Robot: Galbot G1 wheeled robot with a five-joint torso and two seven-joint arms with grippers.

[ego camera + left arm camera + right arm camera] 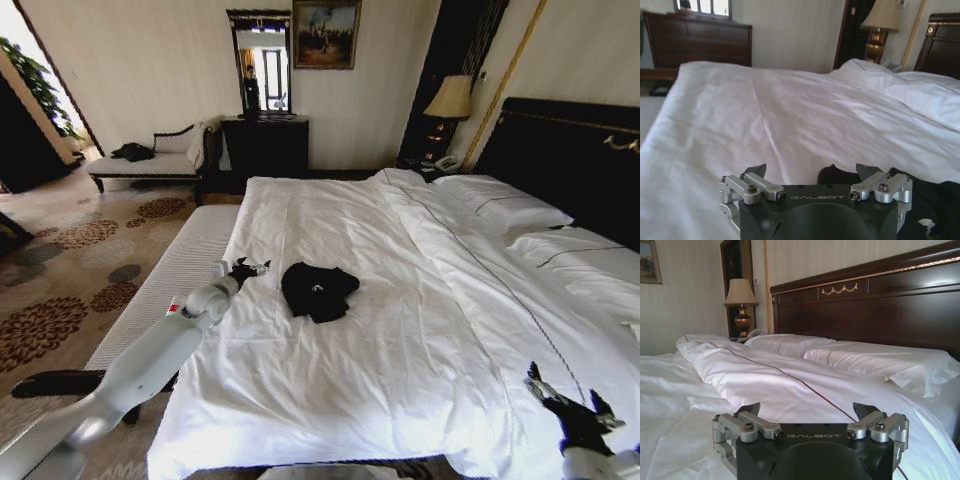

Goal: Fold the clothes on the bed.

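Observation:
The clothes (319, 289), a black T-shirt in a crumpled heap, lie on the white duvet of the bed (400, 330) toward its left side. My left gripper (247, 268) hovers just left of the heap, open, with nothing between its fingers. In the left wrist view the open left gripper (811, 171) has the black cloth (935, 205) close beside it. My right gripper (563, 390) stands open over the duvet near the bed's front right corner, far from the T-shirt. The right wrist view has the open right gripper (807, 409) facing the pillows (875, 360) and headboard (870, 305).
A narrow striped bench (170, 285) runs along the bed's left side. Beyond the bed stand a dark dresser (265, 145) with a mirror, a chaise (150, 160) and a bedside lamp (450, 100). Patterned carpet (70, 270) covers the floor at left.

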